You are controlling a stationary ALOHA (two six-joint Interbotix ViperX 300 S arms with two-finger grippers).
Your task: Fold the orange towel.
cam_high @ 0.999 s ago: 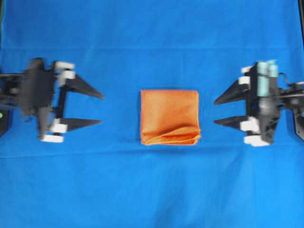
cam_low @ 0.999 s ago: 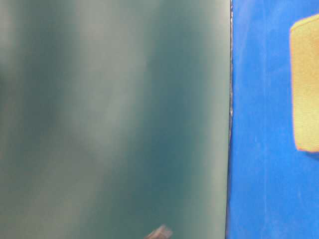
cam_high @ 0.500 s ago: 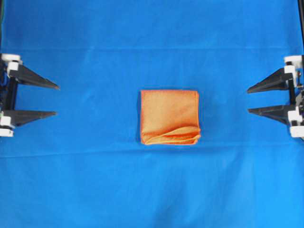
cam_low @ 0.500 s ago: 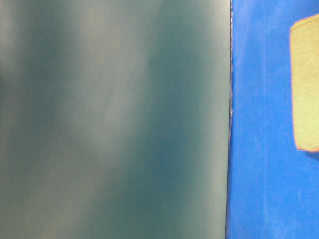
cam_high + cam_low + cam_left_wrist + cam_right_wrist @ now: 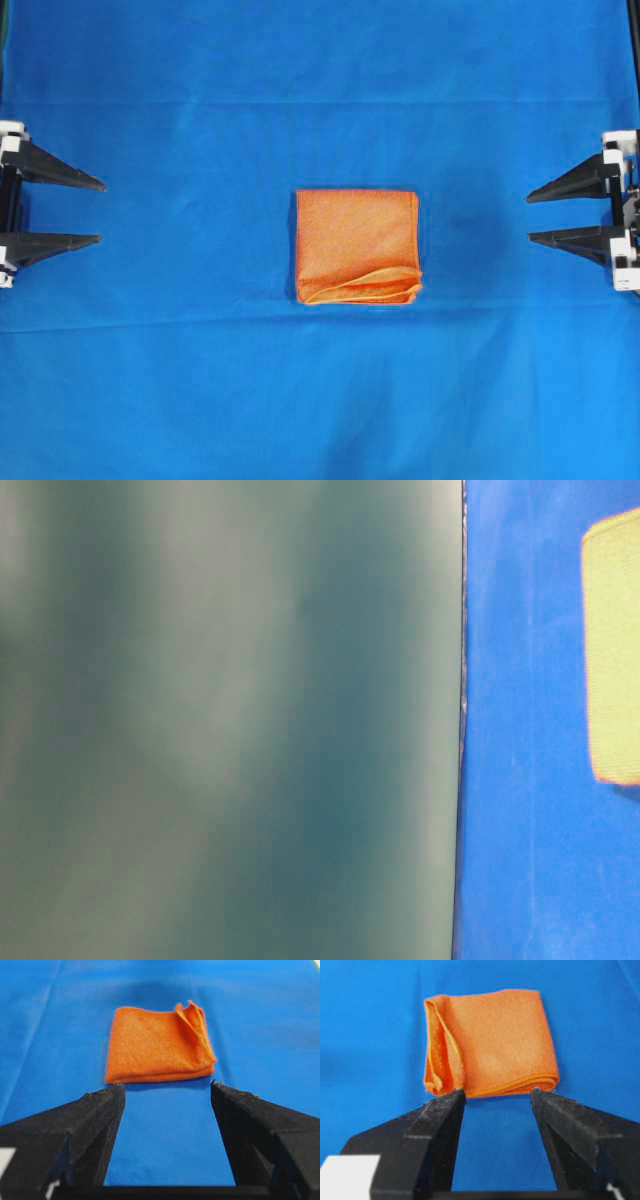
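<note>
Both grippers, left gripper (image 5: 97, 212) and right gripper (image 5: 530, 217), retreated from 1 folded orange towel (image 5: 356, 246).

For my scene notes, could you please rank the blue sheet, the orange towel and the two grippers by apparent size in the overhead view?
1. Blue sheet, filling nearly the whole view.
2. Orange towel, folded at the middle.
3. Left gripper and right gripper: both cut off by the frame edges, their visible parts look alike, so unranked.

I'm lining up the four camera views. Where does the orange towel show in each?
Overhead: the orange towel lies folded at centre, loose layers at its lower edge.
Table-level: a pale, washed-out patch at the right edge.
Left wrist: upper centre, beyond the open left gripper.
Right wrist: upper centre, beyond the open right gripper.
Shared landmark: the blue sheet beneath it.
</note>
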